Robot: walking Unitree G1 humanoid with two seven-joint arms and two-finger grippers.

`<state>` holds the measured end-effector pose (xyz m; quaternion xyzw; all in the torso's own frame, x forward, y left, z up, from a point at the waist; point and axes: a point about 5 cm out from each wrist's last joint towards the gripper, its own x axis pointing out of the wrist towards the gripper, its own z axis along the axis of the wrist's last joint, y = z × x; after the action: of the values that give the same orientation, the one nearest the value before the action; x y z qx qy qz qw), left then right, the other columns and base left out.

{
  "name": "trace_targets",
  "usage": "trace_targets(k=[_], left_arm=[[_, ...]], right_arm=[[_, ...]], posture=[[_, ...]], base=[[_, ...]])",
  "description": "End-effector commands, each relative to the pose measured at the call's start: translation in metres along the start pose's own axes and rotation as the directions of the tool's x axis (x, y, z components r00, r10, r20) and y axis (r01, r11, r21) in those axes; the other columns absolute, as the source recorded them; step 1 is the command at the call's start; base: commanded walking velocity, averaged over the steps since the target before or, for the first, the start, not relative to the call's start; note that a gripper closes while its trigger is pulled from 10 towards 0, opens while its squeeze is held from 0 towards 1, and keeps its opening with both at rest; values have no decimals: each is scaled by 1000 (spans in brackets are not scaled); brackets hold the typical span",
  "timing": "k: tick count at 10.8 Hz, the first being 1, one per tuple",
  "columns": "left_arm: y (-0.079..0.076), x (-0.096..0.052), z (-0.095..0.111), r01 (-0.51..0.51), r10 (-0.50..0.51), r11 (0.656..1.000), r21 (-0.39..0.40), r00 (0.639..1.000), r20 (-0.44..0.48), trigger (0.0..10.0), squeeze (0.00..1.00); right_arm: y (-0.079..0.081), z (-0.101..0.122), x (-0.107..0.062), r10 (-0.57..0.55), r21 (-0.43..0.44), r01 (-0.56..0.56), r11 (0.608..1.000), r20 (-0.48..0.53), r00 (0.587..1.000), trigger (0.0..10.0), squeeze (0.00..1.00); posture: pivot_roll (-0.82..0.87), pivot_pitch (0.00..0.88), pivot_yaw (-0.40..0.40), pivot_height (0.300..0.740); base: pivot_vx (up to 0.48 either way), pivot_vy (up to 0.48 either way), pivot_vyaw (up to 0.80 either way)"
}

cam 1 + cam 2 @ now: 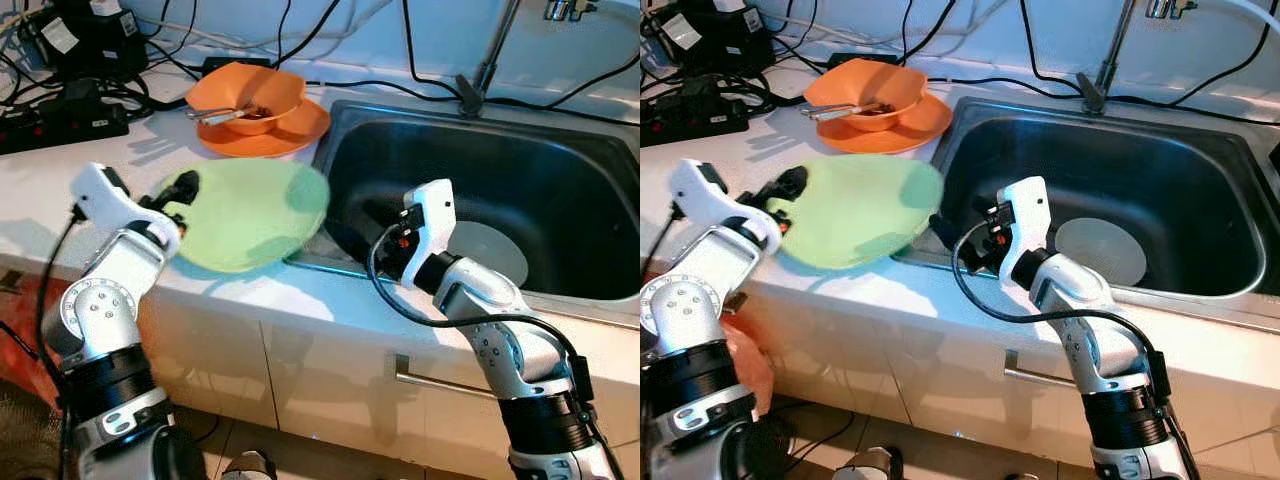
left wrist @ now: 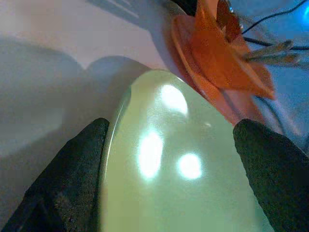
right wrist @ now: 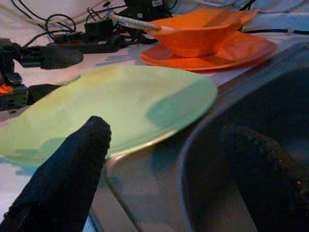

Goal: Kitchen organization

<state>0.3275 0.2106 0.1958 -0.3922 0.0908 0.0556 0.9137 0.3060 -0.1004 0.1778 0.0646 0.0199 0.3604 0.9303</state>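
Left end effector (image 1: 178, 200) open around green plate's rim, at tabletop (image 1: 60, 180) front edge beside sink (image 1: 480, 190). Right end effector (image 1: 962, 238) open, near plate. Orange bowl (image 1: 250, 95) and orange plate (image 1: 280, 135) stacked at tabletop back. Judgement: sorting mid-way, green plate unplaced.

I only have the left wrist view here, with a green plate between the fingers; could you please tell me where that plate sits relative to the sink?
Observer: The green plate is between the left gripper's open fingers on the counter, its far edge reaching the sink rim.
Operator: Thank you. Where is the right gripper?
Observer: The right gripper is open at the sink's near-left corner, just beside the plate's edge.
Operator: Is anything in the sink?
Observer: Its basin shows a round grey plate.
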Motion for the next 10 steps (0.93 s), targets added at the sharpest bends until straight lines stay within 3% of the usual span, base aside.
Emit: trace_targets(k=[1, 2, 3, 4, 7, 10], left_arm=[[3, 1, -11, -31, 28, 999, -39, 997, -68, 10000, 0], [0, 0, -11, -24, 15, 991, -128, 998, -68, 9686, 0], [-1, 0, -9, 5, -14, 985, -172, 998, -55, 3569, 0], [0, 1, -8, -1, -9, 984, -179, 999, -54, 0, 0], [8, 0, -7, -49, 38, 980, -194, 997, -60, 0, 0], [5, 0, -8, -23, 12, 976, -215, 999, -53, 0, 0]], right_arm=[[-3, 5, 0, -7, -9, 7, 1000, 6, 1000, 10000, 0], [-4, 5, 0, -12, -13, 12, 1000, 3, 1000, 10000, 0], [-6, 5, 1, -19, -12, 19, 1000, 4, 1000, 10000, 0], [-7, 5, 1, -26, -14, 26, 1000, 3, 1000, 10000, 0], [-11, 5, 1, -54, -8, 54, 998, 6, 999, 10000, 0], [-12, 4, 2, -54, 4, 54, 999, 7, 999, 10000, 0]], posture=[[117, 73, -5, 740], [118, 71, -6, 740], [120, 66, -7, 740], [120, 66, -7, 740], [120, 66, -7, 740], [120, 65, -4, 740]], base=[[0, 0, 0], [0, 0, 0], [0, 0, 0], [0, 0, 0], [0, 0, 0], [0, 0, 0]])
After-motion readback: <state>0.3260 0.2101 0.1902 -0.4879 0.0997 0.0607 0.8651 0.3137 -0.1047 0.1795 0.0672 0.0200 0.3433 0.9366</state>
